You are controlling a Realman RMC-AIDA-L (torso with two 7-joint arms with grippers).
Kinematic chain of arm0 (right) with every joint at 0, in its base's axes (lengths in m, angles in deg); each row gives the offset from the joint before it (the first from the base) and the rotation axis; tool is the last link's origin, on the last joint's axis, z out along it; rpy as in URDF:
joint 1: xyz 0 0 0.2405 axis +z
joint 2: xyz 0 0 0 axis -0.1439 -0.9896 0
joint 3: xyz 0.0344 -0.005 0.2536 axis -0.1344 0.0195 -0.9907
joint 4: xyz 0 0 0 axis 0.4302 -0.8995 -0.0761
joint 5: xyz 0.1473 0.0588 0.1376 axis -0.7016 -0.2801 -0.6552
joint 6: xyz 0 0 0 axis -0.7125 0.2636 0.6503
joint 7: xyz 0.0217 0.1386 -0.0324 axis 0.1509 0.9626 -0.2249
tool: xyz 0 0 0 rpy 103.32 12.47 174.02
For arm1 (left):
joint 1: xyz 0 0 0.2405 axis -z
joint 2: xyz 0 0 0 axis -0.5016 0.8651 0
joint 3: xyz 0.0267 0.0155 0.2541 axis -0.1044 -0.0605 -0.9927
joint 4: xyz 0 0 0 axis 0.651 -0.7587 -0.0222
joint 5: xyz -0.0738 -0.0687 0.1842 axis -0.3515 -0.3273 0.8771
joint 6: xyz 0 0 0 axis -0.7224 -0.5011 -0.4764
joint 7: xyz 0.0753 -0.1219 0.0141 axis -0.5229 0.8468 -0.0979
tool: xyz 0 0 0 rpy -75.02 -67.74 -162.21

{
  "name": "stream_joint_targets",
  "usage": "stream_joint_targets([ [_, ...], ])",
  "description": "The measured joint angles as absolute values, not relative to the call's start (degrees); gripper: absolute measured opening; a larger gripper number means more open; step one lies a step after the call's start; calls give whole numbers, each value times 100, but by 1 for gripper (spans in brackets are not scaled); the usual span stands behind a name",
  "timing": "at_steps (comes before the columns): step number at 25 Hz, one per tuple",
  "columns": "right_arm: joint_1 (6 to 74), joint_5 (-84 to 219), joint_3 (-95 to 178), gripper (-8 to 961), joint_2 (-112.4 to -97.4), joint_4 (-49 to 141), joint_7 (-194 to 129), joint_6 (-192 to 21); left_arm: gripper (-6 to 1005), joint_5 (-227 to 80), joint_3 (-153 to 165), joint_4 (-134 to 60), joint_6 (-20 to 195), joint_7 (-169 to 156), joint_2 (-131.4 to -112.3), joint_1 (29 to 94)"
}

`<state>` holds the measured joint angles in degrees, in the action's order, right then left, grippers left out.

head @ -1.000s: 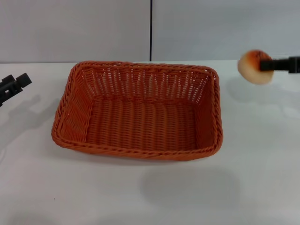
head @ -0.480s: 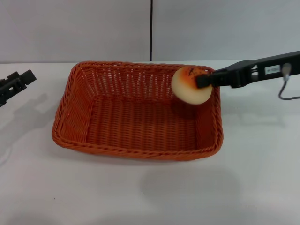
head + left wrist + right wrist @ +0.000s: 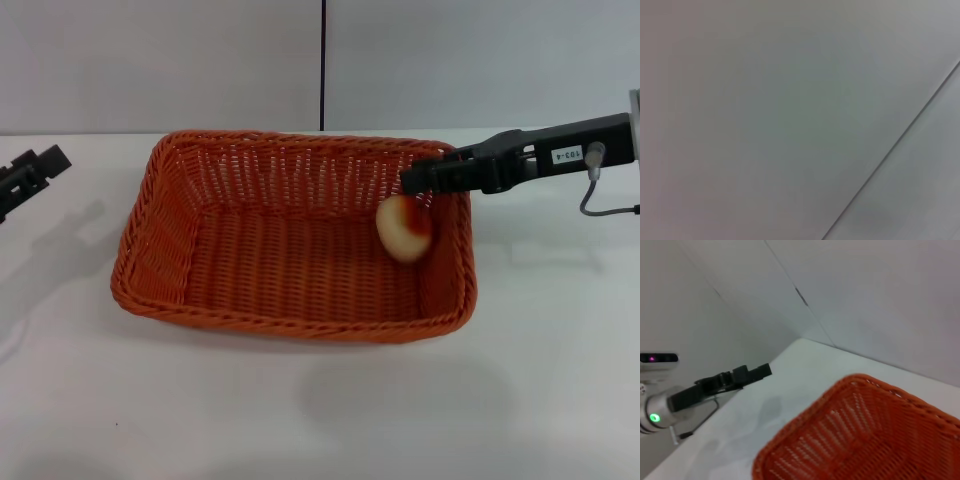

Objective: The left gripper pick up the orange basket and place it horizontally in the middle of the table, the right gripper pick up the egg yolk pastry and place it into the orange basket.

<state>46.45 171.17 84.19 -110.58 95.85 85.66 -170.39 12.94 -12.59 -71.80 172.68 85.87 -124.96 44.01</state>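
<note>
Surface [image 3: 330,410]: white, matte; the near strip bare of objects.

Orange basket [image 3: 250,310]: rectangular wicker, upright, long side running left to right, standing about mid-surface. Placement step judged done.

Egg yolk pastry [image 3: 405,228]: inside the basket at its right end, tipped on edge, just beside the right inner wall; whether it rests on the floor or is mid-fall cannot be told. No clear gap separates it from the claw above.

Right claw [image 3: 418,180]: black, reaching in from the right, tip above the basket's far-right corner, holding nothing; how far its fingers stand apart cannot be told.

Left claw [image 3: 28,174]: far left of the surface, well apart from the basket, idle, clamped on nothing; finger spacing not discernible. Also seen in the right wrist view [image 3: 747,374].

Step in hand: release of the pastry into the basket, judged nearly complete. Next move calls for lifting the right claw up and rightward, clear of the braided rim.
</note>
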Motion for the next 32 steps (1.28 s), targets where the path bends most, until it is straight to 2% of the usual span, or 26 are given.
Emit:
stream_joint_targets([
  [1,4608,17049,8416,156,-11058,9622,8513,-17097,767,1238,-1258,-7176,17312,8538,-12497,4386],
  [6,4067,16236,8408,376,-11070,10074,7928,-17369,766,821,-1225,-6907,17637,7767,-12497,4280],
  [9,3474,15420,8365,575,-11090,10215,7223,-17342,766,203,-1197,-6432,17919,6773,-12496,4085],
  [14,2658,14100,7815,582,-11097,9384,5470,-17298,766,-257,-1196,-5900,18479,5071,-12497,3804],
  [19,2240,12667,6885,583,-11095,7312,2671,-17408,766,-340,-1098,-5659,18630,4224,-12496,3620],
  [26,2190,11637,5757,584,-11113,4885,-491,-17392,763,-358,-615,-4630,18382,2010,-12497,3423],
  [32,2358,11284,5360,584,-11128,4089,-1312,-17252,760,-362,-353,-3998,17794,1342,-12510,3520],
])
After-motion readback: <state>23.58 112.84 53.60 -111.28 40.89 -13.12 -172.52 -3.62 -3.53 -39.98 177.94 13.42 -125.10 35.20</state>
